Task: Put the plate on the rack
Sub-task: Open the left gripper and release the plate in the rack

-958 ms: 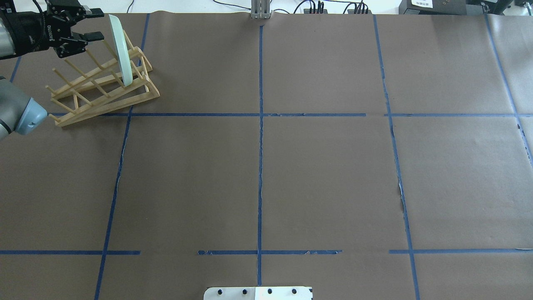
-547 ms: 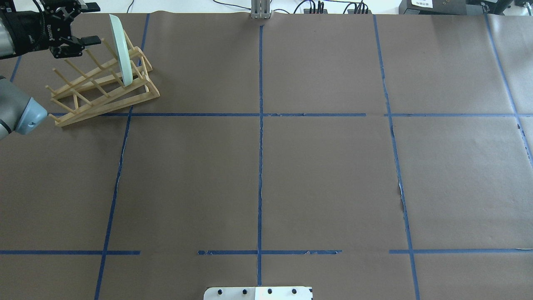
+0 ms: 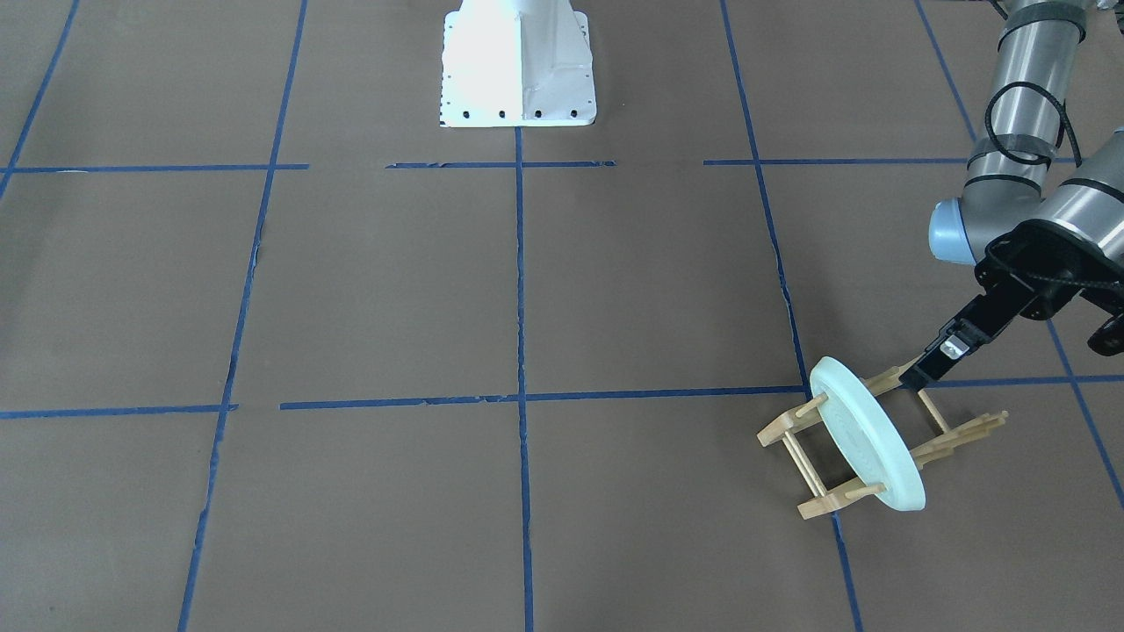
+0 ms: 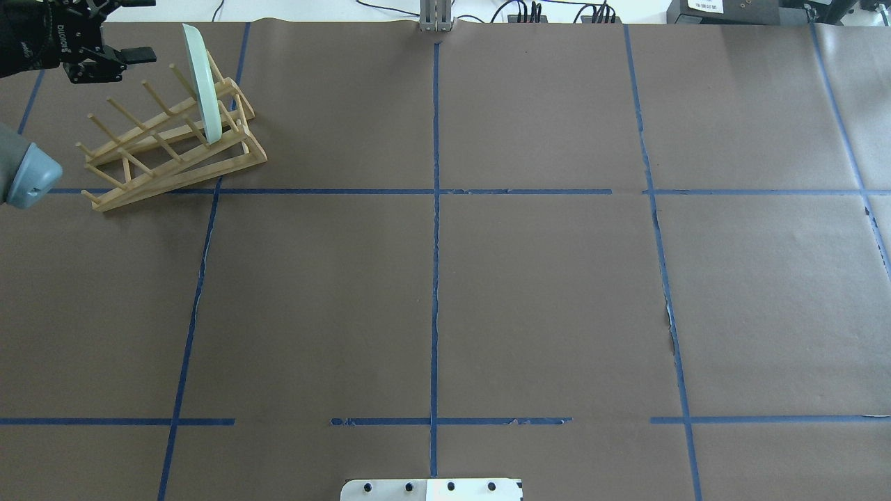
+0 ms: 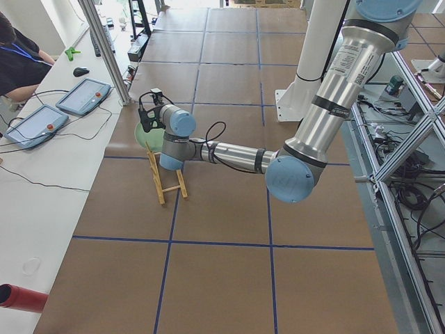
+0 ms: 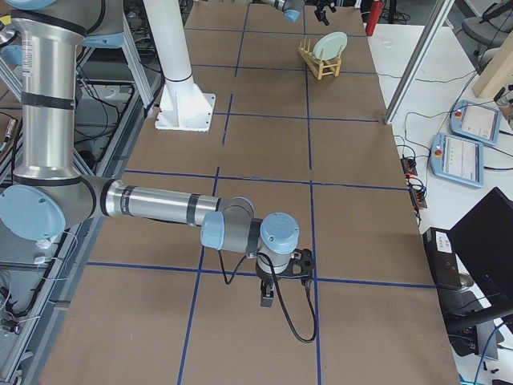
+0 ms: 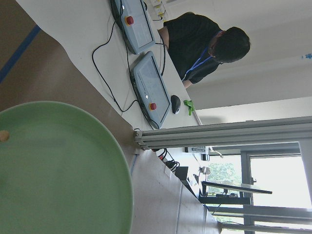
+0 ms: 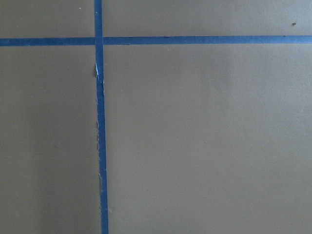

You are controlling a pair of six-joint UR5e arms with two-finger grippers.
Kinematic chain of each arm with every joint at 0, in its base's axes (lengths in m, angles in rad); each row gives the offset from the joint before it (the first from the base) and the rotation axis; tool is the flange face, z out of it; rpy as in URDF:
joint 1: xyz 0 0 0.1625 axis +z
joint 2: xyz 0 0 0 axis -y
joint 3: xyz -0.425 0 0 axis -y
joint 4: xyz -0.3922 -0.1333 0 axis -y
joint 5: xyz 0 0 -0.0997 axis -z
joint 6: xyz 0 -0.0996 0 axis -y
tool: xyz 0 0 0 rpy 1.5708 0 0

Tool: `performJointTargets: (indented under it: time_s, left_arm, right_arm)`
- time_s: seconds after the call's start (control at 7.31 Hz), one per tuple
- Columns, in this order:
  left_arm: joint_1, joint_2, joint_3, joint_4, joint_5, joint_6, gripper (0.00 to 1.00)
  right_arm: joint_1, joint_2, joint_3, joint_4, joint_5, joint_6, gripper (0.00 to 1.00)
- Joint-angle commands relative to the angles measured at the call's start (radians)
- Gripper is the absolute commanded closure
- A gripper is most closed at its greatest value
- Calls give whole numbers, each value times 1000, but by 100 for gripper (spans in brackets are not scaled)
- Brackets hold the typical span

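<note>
The pale mint-green plate point(image 4: 202, 80) stands on edge between the pegs at the raised end of the light-wood rack point(image 4: 167, 156), at the table's far left. It also shows in the front view point(image 3: 865, 443) on the rack point(image 3: 830, 505), and fills the lower left of the left wrist view point(image 7: 53, 165). My left gripper point(image 4: 147, 28) is open and empty, to the left of the plate and clear of it. One of its fingers point(image 3: 944, 349) hangs over the rack's pegs. My right gripper point(image 6: 268, 301) points down over bare paper far from the rack. It is open.
Brown paper with a blue tape grid covers the table. The white robot base point(image 3: 516, 61) stands at the near middle edge. A metal post point(image 4: 435, 17) stands at the far edge. An operator point(image 5: 17, 66) sits by tablets point(image 5: 80, 94) on the white bench beyond the rack.
My left gripper has drawn back to the left and farther from the plate, still open. The plate and rack have not moved.
</note>
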Motion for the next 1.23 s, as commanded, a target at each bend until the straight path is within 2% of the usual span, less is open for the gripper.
performJointTargets:
  time_s: [0.0, 0.27, 0.55, 0.96, 1.09]
  left_arm:
    - [-50, 36, -132, 213, -46, 231, 0]
    - [-104, 73, -215, 388, -51, 429, 0]
    - [-150, 158, -281, 524, -45, 714, 0]
    - [-161, 336, -280, 596, -14, 1082, 0]
    - [-162, 361, -275, 672, -8, 1181, 0]
  right_arm:
    - [0, 0, 0, 0, 0, -1, 0]
    - [0, 0, 0, -1, 0, -1, 0]
    - [0, 0, 2, 0, 0, 1, 0]
    - [0, 0, 0, -1, 0, -1, 0]
    - [0, 0, 0, -1, 0, -1, 0]
